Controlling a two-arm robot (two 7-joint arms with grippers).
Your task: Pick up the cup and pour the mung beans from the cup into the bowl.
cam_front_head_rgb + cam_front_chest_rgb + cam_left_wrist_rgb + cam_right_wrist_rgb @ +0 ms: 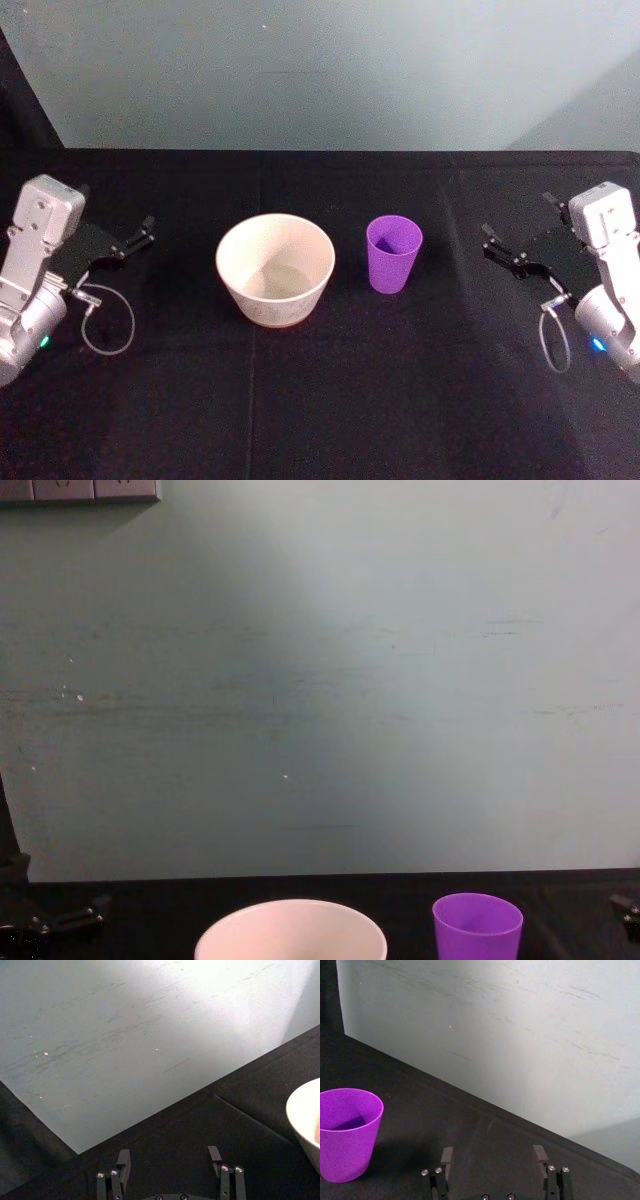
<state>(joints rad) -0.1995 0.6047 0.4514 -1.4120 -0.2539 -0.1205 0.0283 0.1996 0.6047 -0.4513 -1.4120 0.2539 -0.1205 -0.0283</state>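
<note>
wall (320, 70): pale blue-green, flat, matt, with faint scuffs. it closes off the far edge of the table. a socket plate (80, 490) is mounted high on it, toward the left.

table (320, 410): covered edge to edge in black cloth, slightly creased. wide bare cloth lies in front of the vessels and to both sides of them.

bowl (262, 305): cream, round, smooth, with a plain rim and walls that taper to a narrower base. it stands upright near the table's centre, slightly left. the inside surface looks plain and pale.

cup (390, 272): purple plastic, smooth, tapered, with no handle. it stands upright just beside the bowl on the bowl's right, with a clear gap between them. what it holds cannot be made out, as the inside is in shadow.

left gripper (143, 233): at the left edge of the table, well apart from the bowl, with open cloth between them. its black fingers are spread and grasp nothing.

right gripper (490, 243): at the right edge, near the cup but not touching it. its fingers are likewise released, with a wide gap between them, and the cloth between them and the cup is unobstructed.
</note>
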